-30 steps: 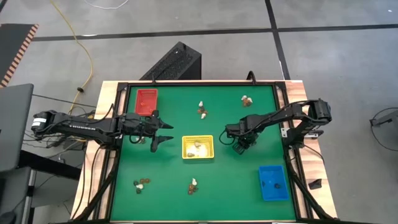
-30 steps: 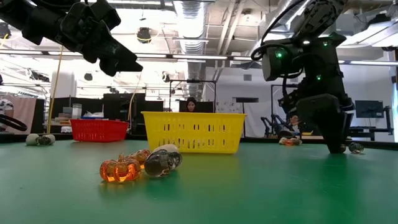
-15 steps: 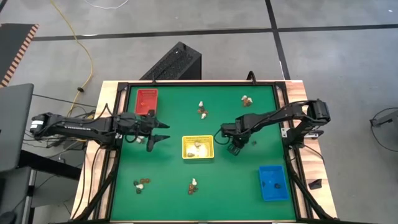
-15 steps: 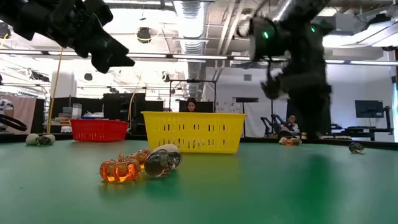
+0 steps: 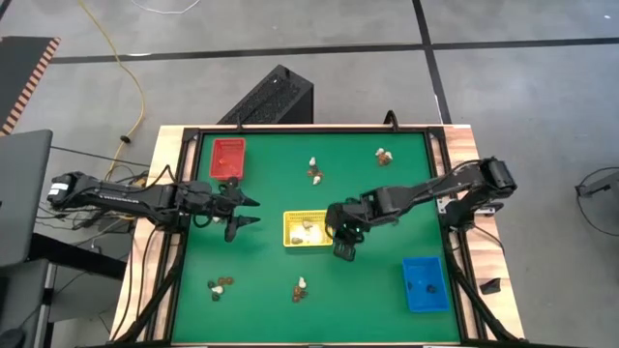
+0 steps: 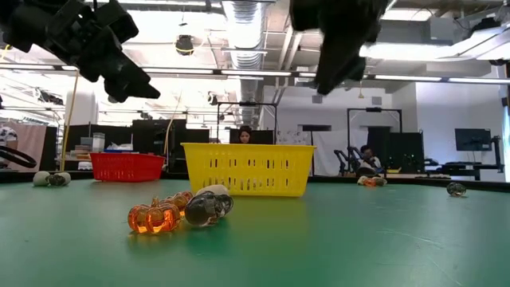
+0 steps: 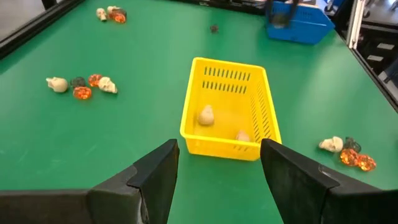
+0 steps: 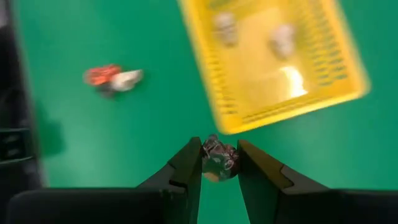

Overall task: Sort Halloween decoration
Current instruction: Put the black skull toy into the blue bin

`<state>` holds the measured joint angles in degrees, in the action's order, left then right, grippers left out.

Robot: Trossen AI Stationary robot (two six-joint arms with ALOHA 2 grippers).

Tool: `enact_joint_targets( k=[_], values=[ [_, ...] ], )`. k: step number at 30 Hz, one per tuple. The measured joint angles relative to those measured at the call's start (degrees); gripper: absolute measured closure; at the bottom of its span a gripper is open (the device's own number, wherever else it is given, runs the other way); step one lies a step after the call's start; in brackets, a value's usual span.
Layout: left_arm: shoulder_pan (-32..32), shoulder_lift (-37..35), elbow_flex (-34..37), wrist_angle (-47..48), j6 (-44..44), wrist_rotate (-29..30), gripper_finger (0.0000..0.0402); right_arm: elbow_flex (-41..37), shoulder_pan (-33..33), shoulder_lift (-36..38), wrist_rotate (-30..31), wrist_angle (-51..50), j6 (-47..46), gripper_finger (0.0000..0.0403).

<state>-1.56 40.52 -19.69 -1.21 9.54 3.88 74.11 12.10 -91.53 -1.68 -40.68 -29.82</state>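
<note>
A small trinket [image 8: 217, 159], dark and see-through, is pinched between the two fingers of the right gripper [image 8: 219, 163], which hangs above the green table [image 5: 377, 290] just beside the near right corner of the yellow tray [image 5: 308, 229]. Two cream trinkets [image 7: 206, 115] already lie in that tray, so the step in hand looks like carrying this piece over to the blue tray. To do it well, the gripper should travel on until it is squarely over the blue tray's open middle, clear of the rim, and only then part its fingers; letting go at the edge risks a bounce off the slotted wall onto the cloth. A low release would help, since these pieces look light and likely to roll.

The left gripper [image 5: 239, 207] waits with its fingers spread wide, held above the table between the red tray [image 5: 227, 158] and the yellow one.

The other trinkets lie in loose clusters on the green surface: one group [image 5: 315, 171] beyond the yellow tray, one [image 5: 384, 155] toward the far right, one [image 5: 220, 286] at the near left, and one [image 5: 301, 286] at the near middle, where an orange pumpkin [image 6: 153, 217] sits touching a pale piece. The blue tray [image 5: 424, 283] stands at the near right with a dark speck inside.

Behind the table is a bright workshop with ceiling ducts, desks and monitors; a person [image 6: 245, 135] sits far back behind the yellow tray.
</note>
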Motion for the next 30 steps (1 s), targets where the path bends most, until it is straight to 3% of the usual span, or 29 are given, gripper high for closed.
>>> enact_joint_targets(
  k=[4,8,15,20,30],
  values=[
    [-0.7,0.0,0.0,-1.5,-0.3,-0.1,0.0185,0.7,5.8,0.0,-1.4,-5.2,-8.3,0.0284],
    [-1.2,-0.1,0.0,-3.8,-2.5,-0.4,0.0185,0.7,12.4,0.0,-3.1,-13.7,-22.5,0.0284],
    [-1.3,0.0,0.1,-6.6,-6.0,-0.4,0.0185,0.7,22.0,0.0,-10.9,-24.2,-45.7,0.0284],
    [-1.3,0.0,0.1,-10.4,-8.5,-0.4,0.0185,-0.9,25.0,0.1,-12.9,-32.7,-53.9,0.0284],
    [-1.3,0.0,0.1,-13.8,-10.4,-1.9,0.0185,-10.5,26.9,0.1,-16.2,-31.9,-57.4,0.0275]
  ],
)
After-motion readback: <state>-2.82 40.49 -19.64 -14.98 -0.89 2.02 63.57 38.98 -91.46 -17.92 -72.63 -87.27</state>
